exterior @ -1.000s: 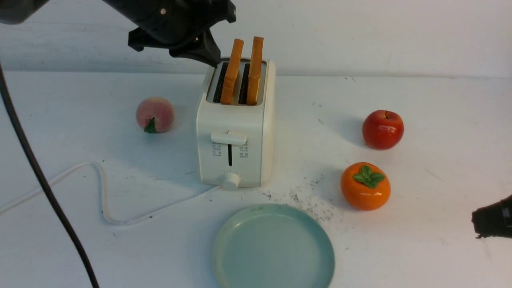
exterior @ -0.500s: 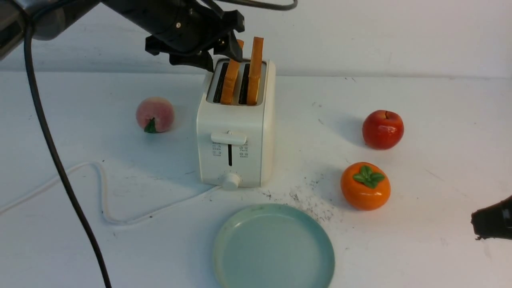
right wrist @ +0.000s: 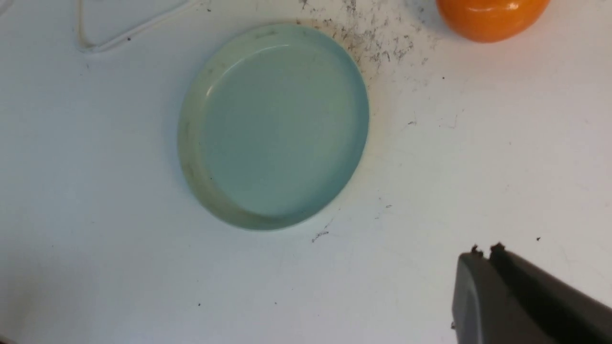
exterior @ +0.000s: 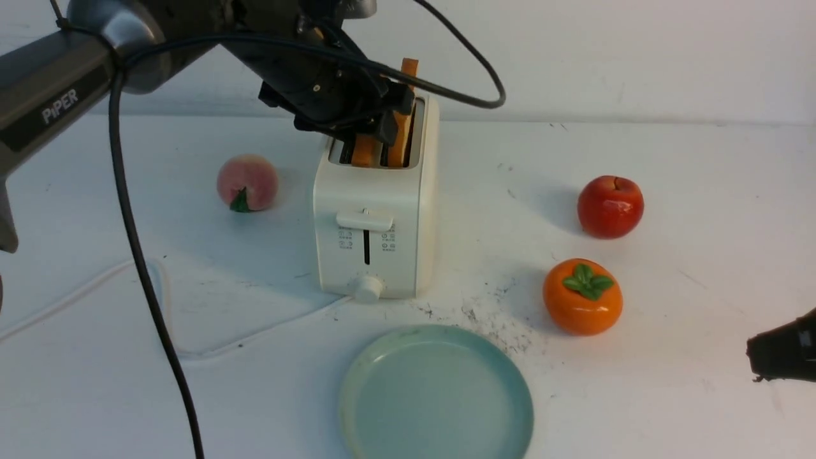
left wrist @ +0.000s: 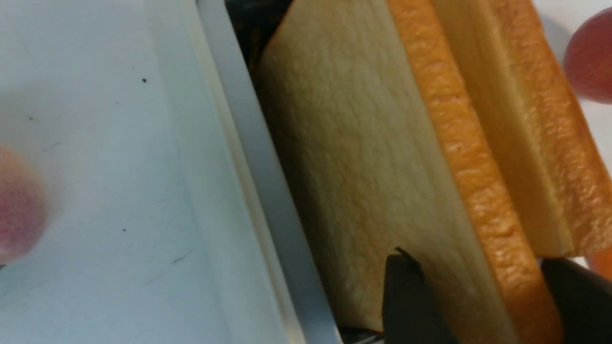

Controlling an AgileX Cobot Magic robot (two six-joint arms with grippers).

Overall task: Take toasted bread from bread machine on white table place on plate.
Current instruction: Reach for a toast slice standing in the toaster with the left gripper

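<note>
Within the last second the left pincer (exterior: 368,135) goes from hanging with its fingers together off the 11 o'clock corner of the bread machine (exterior: 376,223) to spreading wide. It now sits low over the left slot. In the left wrist view its two dark fingers (left wrist: 406,296) stand apart, one on each side of the left slice of toasted bread (left wrist: 363,157). One finger is in front of the pale face and the other is in the gap toward the right slice (left wrist: 521,119). The spread looks a little narrower than half a second ago. I cannot tell whether the pads press the crumb yet.

Nothing else changes. Both slices stand upright in their slots as before. The plate (exterior: 437,330) lies bare on the table (exterior: 669,159) at 6 o'clock from the bread machine, just as it did. The right pincer (exterior: 781,350) stays far out at 4 o'clock with its fingers together on nothing. The peach (exterior: 247,182) at 9 o'clock, the apple (exterior: 610,206) at 3 o'clock and the persimmon (exterior: 582,295) at 4 o'clock are all where they were.

For the task, the approach looks finished and the grasp on the first slice seems to be closing. After that the slice needs a straight lift clear of the slot, then a carry toward 6 o'clock onto the plate. Neither slice is delivered yet.
</note>
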